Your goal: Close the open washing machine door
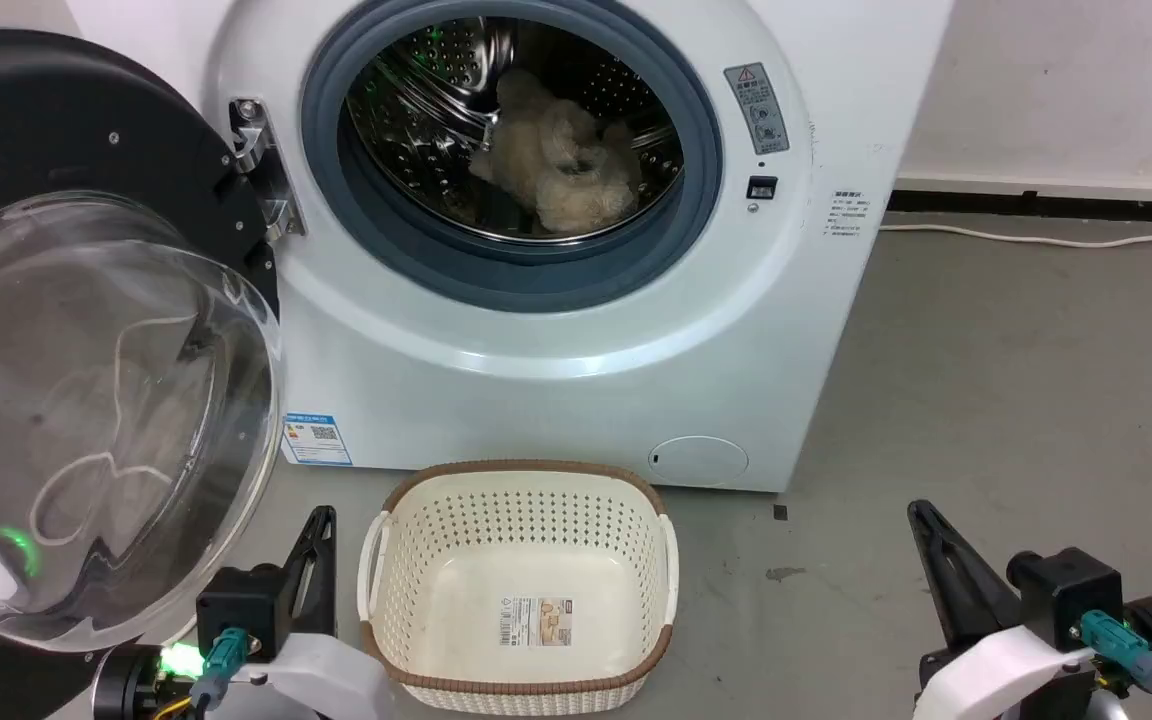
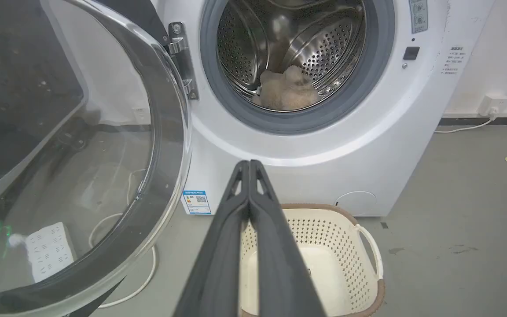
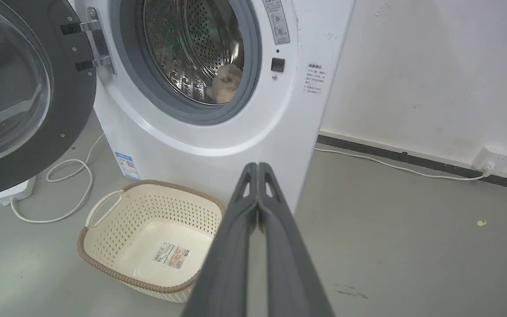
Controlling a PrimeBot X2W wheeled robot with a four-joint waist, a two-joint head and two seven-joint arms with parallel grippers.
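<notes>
Standing wide open left of the washing machine (image 1: 576,380) — the washing machine door (image 1: 96,340); left end effector (image 2: 249,164) and right end effector (image 3: 258,166) are sitting pinched together, gripping nothing.

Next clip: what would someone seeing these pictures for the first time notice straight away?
The big door, black rim and bulging glass, stands wide open at the left of the head view, beside the white washing machine, where a fluffy beige thing lies in the drum. An empty cream basket sits on the floor before the machine. The left gripper and right gripper are shut, holding nothing.
</notes>
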